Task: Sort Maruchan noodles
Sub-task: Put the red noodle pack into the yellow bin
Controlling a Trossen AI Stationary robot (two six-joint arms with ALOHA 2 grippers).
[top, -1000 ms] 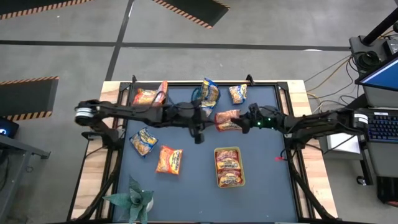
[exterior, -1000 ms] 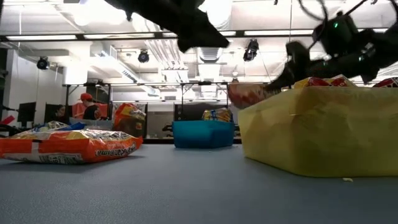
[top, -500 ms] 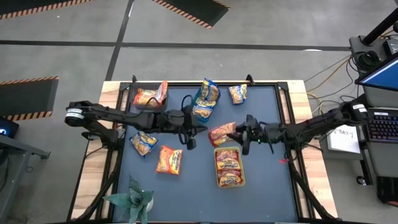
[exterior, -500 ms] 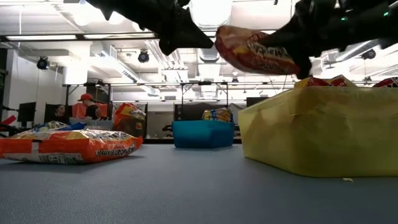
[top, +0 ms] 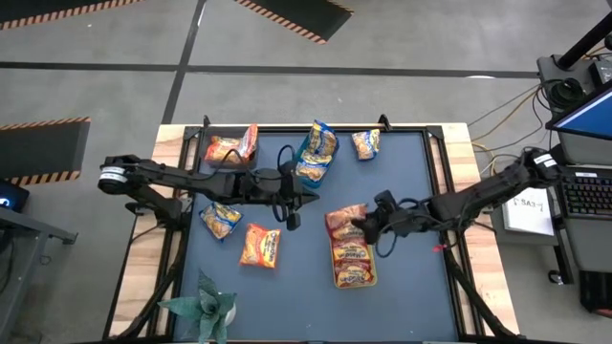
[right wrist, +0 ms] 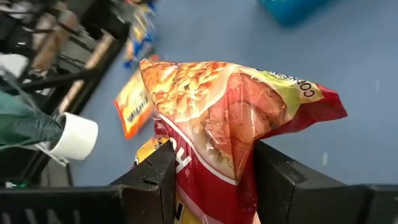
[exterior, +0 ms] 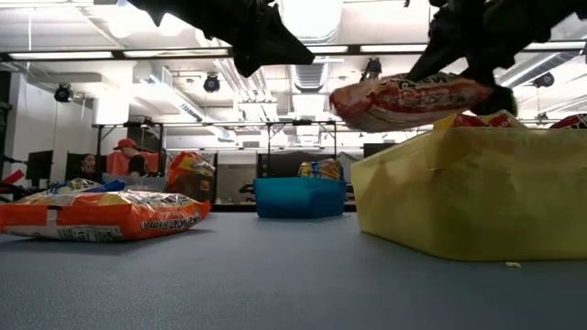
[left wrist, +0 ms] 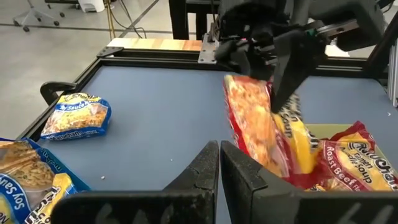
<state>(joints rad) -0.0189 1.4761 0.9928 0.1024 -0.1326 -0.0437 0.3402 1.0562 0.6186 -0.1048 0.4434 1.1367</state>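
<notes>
My right gripper [top: 369, 225] is shut on a red noodle packet [top: 344, 218], which hangs in the air over the far end of the yellow-green bin [top: 372, 268]; the low view shows the packet [exterior: 408, 96] just above the bin's rim [exterior: 459, 137]. Red packets lie in that bin. My left gripper [top: 292, 208] is shut, holds nothing, and hovers mid-table left of the held packet. An orange packet, a blue-and-yellow packet [top: 220, 218] and a further packet [top: 365, 143] lie flat on the table. The blue bin [top: 316, 153] holds blue packets. My right gripper pinches the red packet between its two fingers [right wrist: 155, 177] at its right-hand end [right wrist: 211, 165]. It comes slanting down from the table's right side. The packet is lifted clear and lies roughly level, reaching out leftward from the fingers over the bin's far end.
A potted plant [top: 203, 304] in a white pot stands at the table's near left edge. Bare blue mat [top: 411, 182] lies between the bins and the right rim. People sit in the room beyond the far edge [exterior: 124, 156].
My right gripper has carried the red packet from mid-table toward the near edge, to above the yellow-green bin's far end; the packet has gone from tilted to nearly level. My left gripper has drawn back slightly toward the table's left.
</notes>
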